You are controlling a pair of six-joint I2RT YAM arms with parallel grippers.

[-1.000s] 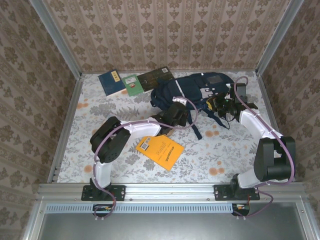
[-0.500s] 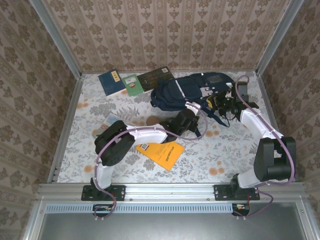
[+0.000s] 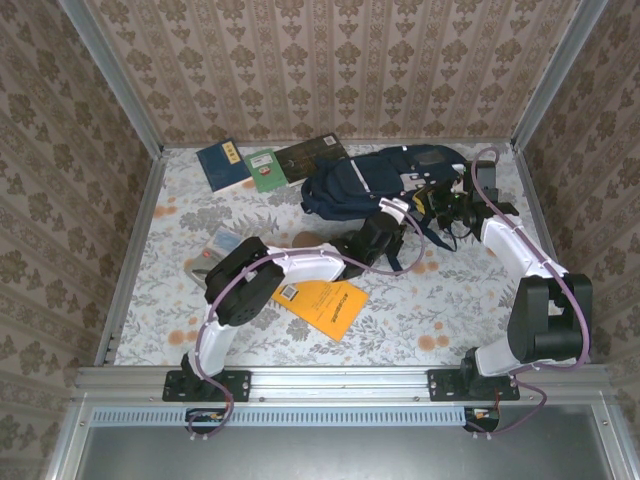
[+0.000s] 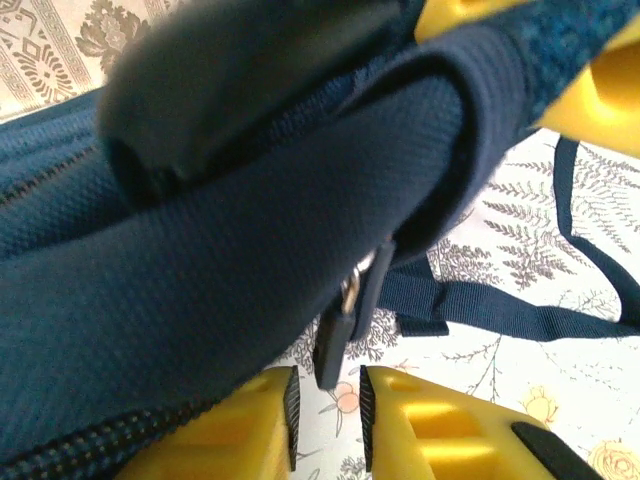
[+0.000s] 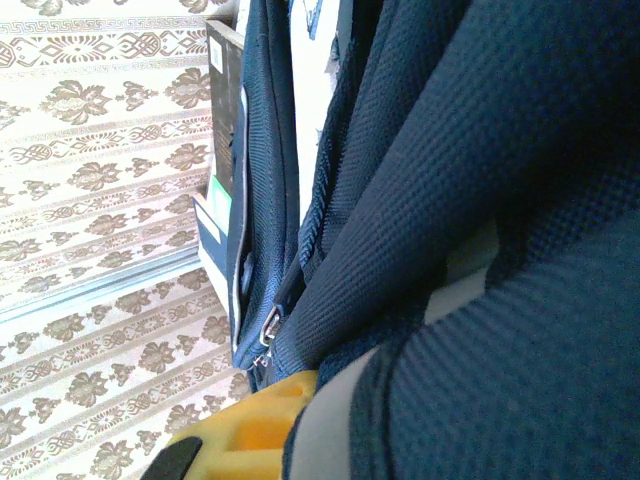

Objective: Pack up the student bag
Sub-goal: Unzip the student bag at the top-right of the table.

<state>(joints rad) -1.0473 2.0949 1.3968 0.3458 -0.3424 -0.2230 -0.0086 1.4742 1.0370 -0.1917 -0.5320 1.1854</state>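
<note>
The student bag point(image 3: 355, 185), navy with pale stripes, lies at the back right of the table. My left gripper point(image 3: 392, 218) sits at its near edge. In the left wrist view the left gripper point(image 4: 327, 412) is open by a narrow gap. A dark zipper pull point(image 4: 335, 345) dangles from the bag point(image 4: 200, 280) just above that gap, touching neither pad. My right gripper point(image 3: 438, 205) is at the bag's right end. In the right wrist view bag fabric point(image 5: 480, 200) bunches over its yellow finger point(image 5: 245, 425), which is shut on it.
An orange book point(image 3: 322, 302) lies in front of the left arm. A blue book point(image 3: 225, 163), a green book point(image 3: 265, 168) and a dark book point(image 3: 312, 155) lie at the back. A pale booklet point(image 3: 215, 247) lies at the left. Loose straps point(image 4: 520, 315) trail on the table.
My left arm has slid right along the bag's near edge and its jaws have parted, freeing the zipper pull. The pale booklet came into view. The right arm held still.
</note>
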